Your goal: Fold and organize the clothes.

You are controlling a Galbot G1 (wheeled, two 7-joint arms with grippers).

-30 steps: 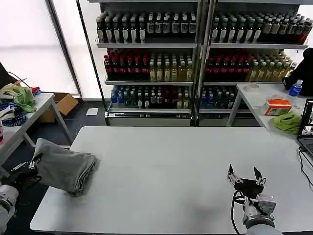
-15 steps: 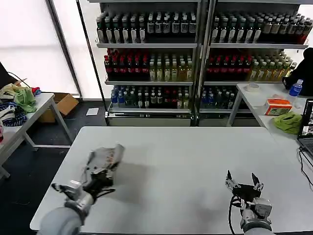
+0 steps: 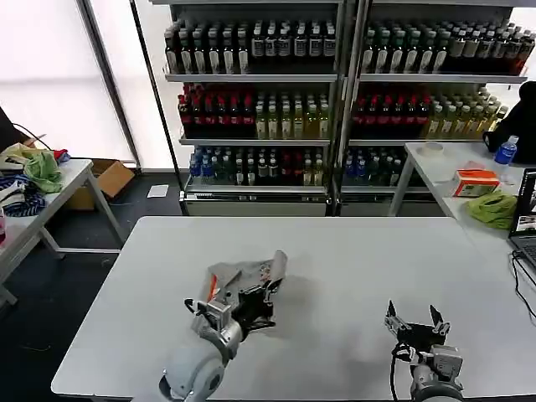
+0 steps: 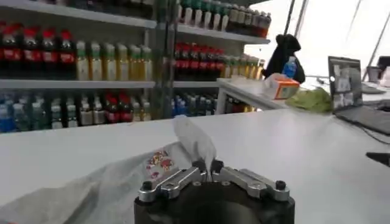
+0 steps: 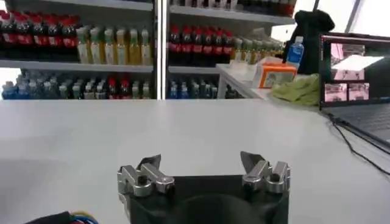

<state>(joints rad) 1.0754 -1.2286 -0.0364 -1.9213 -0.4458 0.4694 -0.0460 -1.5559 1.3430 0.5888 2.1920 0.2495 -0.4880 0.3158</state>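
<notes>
A light grey shirt (image 3: 248,273) with a small multicoloured chest print (image 4: 161,162) and a strip of red-orange trim hangs bunched over the middle-left of the white table (image 3: 360,251). My left gripper (image 3: 266,291) is shut on a fold of it, and a flap of the fabric (image 4: 194,139) stands up above the closed fingertips (image 4: 200,165). Near the table's front right, my right gripper (image 3: 416,322) rests low and open. Nothing lies between its fingers (image 5: 150,163) in the right wrist view.
A side table (image 3: 71,177) on the left carries a green cloth (image 3: 40,166) and a dark blue patterned cloth (image 3: 18,198). The right table holds a green cloth (image 3: 492,208), an orange box (image 3: 476,182) and a laptop (image 3: 528,219). Bottle shelves (image 3: 335,109) stand behind.
My left arm has carried the shirt from the table's left edge to its middle, and the shirt now hangs bunched from the gripper. The right gripper has sunk slightly, still open.
</notes>
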